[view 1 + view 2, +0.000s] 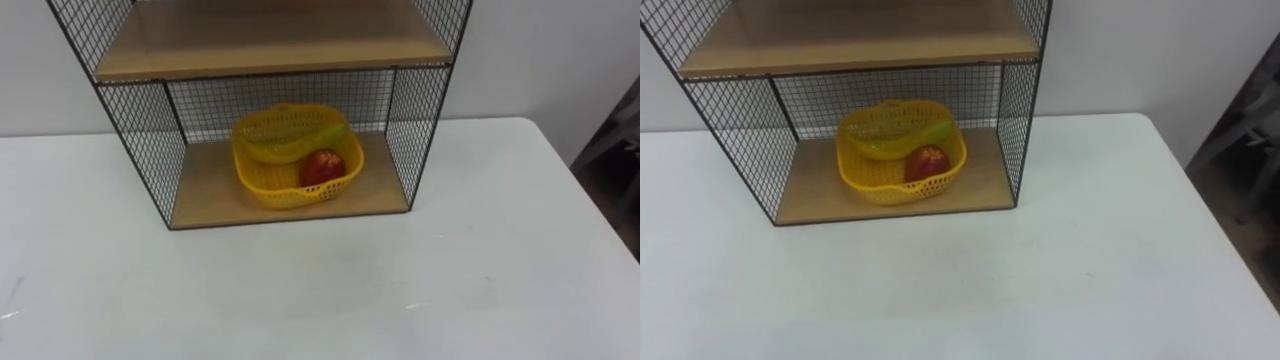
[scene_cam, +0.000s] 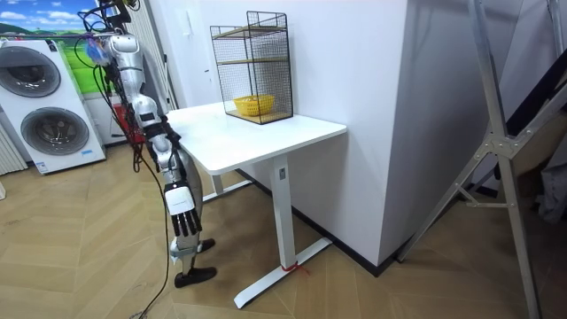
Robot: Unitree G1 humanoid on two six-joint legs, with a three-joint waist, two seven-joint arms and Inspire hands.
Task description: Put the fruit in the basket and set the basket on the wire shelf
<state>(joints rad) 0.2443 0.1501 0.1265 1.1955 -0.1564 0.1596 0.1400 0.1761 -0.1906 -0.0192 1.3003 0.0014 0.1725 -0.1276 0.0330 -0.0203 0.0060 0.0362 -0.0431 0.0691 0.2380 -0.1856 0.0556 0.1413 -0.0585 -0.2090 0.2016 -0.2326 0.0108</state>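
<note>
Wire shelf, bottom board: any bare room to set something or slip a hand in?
Bottom board: bare strips either side of the yellow basket, up to the mesh walls, and a strip in front. Upper board looks bare. The white table before the wire shelf is free. Crowded: the basket, holding banana and apple.

Yellow basket (image 1: 290, 180) with fruit (image 1: 321, 166) sits on wire shelf (image 1: 200, 190)
</note>
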